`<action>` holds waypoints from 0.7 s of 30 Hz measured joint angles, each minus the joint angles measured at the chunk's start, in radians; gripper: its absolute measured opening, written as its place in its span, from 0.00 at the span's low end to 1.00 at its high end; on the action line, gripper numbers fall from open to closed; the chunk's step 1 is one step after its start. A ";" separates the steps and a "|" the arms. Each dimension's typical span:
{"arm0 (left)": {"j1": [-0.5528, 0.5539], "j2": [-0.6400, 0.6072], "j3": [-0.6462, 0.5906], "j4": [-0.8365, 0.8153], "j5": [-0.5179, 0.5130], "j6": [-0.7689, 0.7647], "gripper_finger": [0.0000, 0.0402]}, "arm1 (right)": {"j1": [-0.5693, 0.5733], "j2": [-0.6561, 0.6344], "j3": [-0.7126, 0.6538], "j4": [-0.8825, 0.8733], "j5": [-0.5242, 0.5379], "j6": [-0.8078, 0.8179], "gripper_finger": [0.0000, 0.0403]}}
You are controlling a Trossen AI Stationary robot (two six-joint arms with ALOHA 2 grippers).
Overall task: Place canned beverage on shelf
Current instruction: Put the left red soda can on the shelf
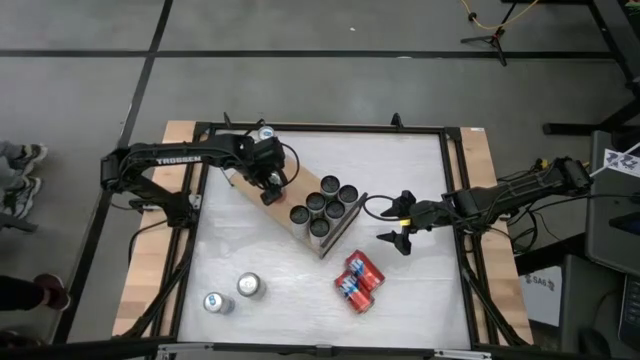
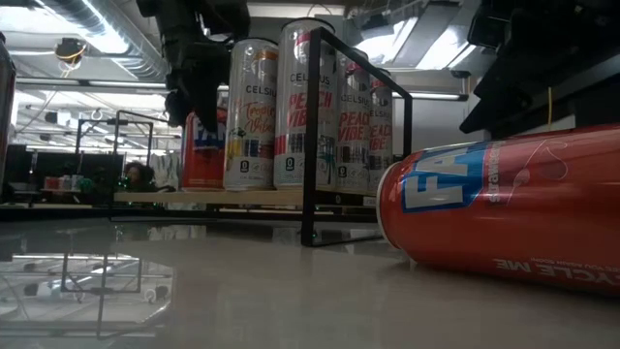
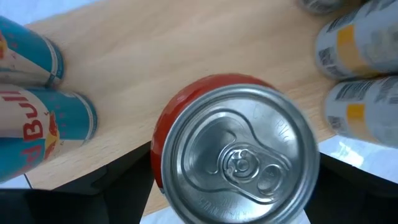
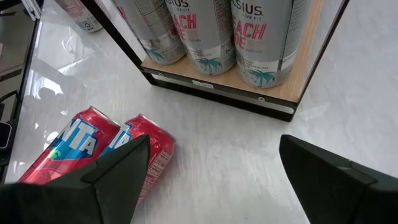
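The left pincer (image 1: 270,190) hangs over the light-wood shelf (image 1: 250,195), which lies slantwise across the middle of the white tabletop (image 1: 270,260). Its fingers are spread wide to either side of a red Fanta can (image 3: 235,146) that stands upright on the shelf board near one long edge; whether they press the can or merely flank it cannot be told. In the low view the same red can (image 2: 201,150) stands on the shelf, directly under the dark pincer. Two blue Red Bull cans (image 3: 40,93) stand beside it on the board, and a cluster of tall silver Celsius cans (image 1: 325,205) fills the shelf's other end.

The right pincer (image 1: 402,222) waits just beyond that end of the shelf, fingers apart and holding nothing. Near it two more red Fanta cans (image 1: 358,280) lie on their sides, touching each other. Two silver-topped cans (image 1: 233,293) stand upright on the tabletop, well apart from the shelf.
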State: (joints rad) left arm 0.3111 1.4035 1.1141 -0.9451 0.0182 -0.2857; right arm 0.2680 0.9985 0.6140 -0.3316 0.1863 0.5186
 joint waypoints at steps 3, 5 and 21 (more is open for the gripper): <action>0.000 -0.023 0.000 0.014 0.000 -0.001 0.84 | 0.000 0.000 0.000 0.000 0.000 0.000 0.88; 0.000 -0.039 0.000 0.024 0.001 -0.004 0.84 | 0.000 0.000 0.000 0.000 0.000 0.000 0.88; -0.001 -0.157 0.000 0.047 0.060 -0.059 0.84 | 0.000 0.000 -0.001 0.000 0.000 0.000 0.88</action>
State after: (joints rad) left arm 0.3103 1.2466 1.1141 -0.8983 0.0783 -0.3449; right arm 0.2682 0.9988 0.6133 -0.3315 0.1864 0.5184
